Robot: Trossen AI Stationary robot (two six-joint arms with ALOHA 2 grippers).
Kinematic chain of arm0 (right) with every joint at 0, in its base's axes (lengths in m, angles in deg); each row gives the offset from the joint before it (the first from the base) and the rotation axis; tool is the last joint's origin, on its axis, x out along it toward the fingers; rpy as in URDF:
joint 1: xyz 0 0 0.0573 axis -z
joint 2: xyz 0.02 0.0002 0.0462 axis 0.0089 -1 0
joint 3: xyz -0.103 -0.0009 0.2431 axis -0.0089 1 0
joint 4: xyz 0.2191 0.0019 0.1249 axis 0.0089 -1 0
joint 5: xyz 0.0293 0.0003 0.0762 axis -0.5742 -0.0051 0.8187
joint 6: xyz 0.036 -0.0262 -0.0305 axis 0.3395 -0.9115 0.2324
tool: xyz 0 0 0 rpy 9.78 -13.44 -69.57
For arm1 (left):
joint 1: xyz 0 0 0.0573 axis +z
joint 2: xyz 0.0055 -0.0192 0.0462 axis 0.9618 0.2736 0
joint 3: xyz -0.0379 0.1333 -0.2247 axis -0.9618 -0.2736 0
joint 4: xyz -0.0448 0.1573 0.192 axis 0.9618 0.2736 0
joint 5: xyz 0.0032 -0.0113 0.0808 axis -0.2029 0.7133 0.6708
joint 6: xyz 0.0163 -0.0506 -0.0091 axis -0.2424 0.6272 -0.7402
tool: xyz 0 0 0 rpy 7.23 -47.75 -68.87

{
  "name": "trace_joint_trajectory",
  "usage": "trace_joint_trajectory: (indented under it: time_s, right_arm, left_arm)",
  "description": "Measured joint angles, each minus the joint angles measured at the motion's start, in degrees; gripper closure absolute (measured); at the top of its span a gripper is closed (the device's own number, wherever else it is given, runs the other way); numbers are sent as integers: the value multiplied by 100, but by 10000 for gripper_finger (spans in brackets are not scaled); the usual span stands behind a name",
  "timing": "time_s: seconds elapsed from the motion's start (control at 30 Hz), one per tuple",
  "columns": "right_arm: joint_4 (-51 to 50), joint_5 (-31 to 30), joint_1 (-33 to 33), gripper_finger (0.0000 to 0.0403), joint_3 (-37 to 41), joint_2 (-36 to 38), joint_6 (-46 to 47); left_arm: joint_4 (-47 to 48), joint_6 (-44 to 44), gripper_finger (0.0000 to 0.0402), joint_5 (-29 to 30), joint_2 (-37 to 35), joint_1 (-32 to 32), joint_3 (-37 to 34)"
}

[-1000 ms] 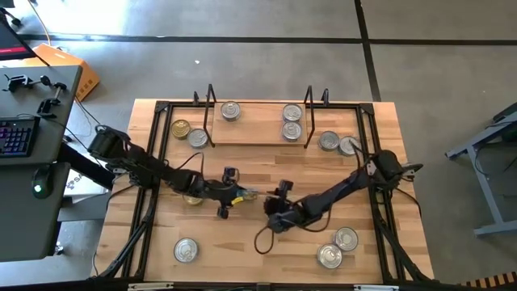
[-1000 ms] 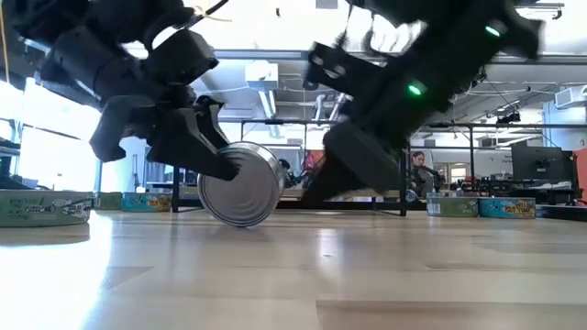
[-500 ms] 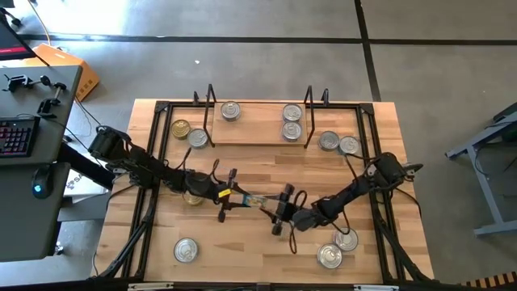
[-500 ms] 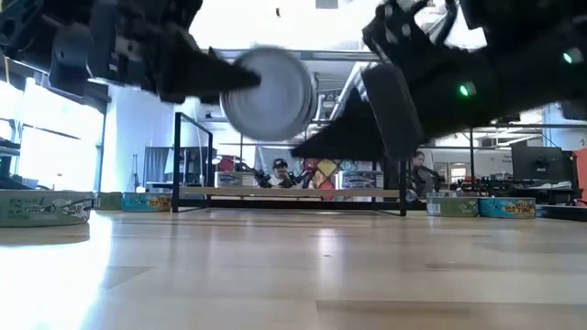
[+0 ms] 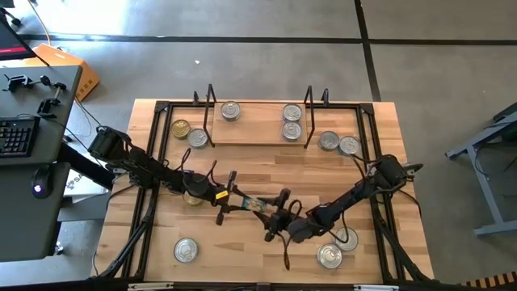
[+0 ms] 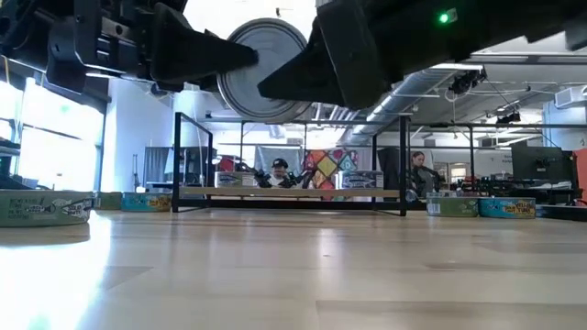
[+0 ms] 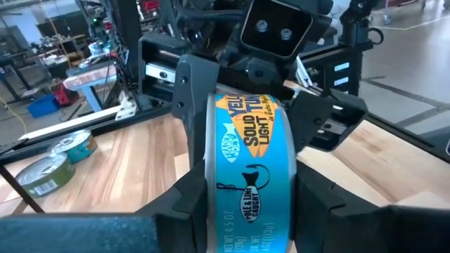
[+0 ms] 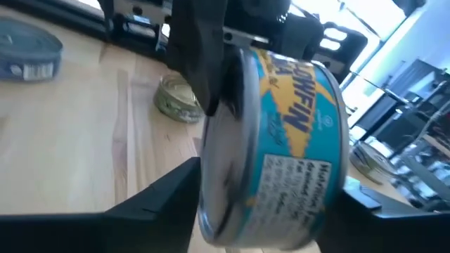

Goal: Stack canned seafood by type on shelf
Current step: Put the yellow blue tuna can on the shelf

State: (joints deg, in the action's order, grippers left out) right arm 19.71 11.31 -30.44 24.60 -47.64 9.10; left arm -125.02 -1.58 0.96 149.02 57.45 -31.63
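Tin (image 7: 246, 176) with a blue tuna label hangs in mid-air over the middle of the tabletop (image 5: 242, 162), on edge, between both grippers. In the low view I see its silver lid (image 6: 266, 69) facing the camera, well above the wood.

Left gripper (image 5: 234, 198): clamped on the tin. In the left wrist view its dark fingers (image 7: 186, 105) press the two flat ends, label band running between them.

Right gripper (image 5: 275, 217): comes in from the opposite side, nose to nose with the left one. In the right wrist view its fingers (image 8: 169, 190) stand either side of the same tin (image 8: 281, 147), spread wide; I cannot tell whether they touch it or merely flank it.

Shelf (image 5: 258, 133) lies at the far side of the table, black wire uprights at both ends. On its board I count one tin (image 5: 230, 111) toward the left end and two tins (image 5: 292, 121) touching each other toward the right end.

Off the shelf:
- gold-lidded tin (image 5: 181, 128) and a silver one (image 5: 198, 138), just outside the shelf's left upright
- two silver tins (image 5: 338, 143), just outside the right upright
- one tin (image 5: 186, 250) at the near left
- two tins (image 5: 336, 247) at the near right, beside the right arm
- one gold tin (image 5: 192, 198), partly hidden under the left arm
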Motion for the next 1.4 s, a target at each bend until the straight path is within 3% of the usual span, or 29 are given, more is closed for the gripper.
trace_joint_trajectory:
  time_s: [0.27,0.4,0.53,0.73,0.9,1.4]
  right_arm:
    - [-672,54,27,280,-172,15,573]
    - [-1031,173,143,280,-181,24,778]
    - [-1459,368,285,280,-177,11,1147]
    - [-1985,1270,576,280,-168,-1,1682]
    - [-2060,1496,677,280,-159,-17,1746]
    - [-2080,1929,970,281,-159,-10,2126]
  left_arm:
    - [62,-232,247,23,0,-4,-11]
    - [300,-222,231,115,-92,19,7]
    - [1261,-217,209,336,-291,74,270]
    - [2291,-334,192,381,-296,79,726]
    - [3033,-762,191,602,-297,81,947]
    - [3612,-601,190,419,-293,92,968]
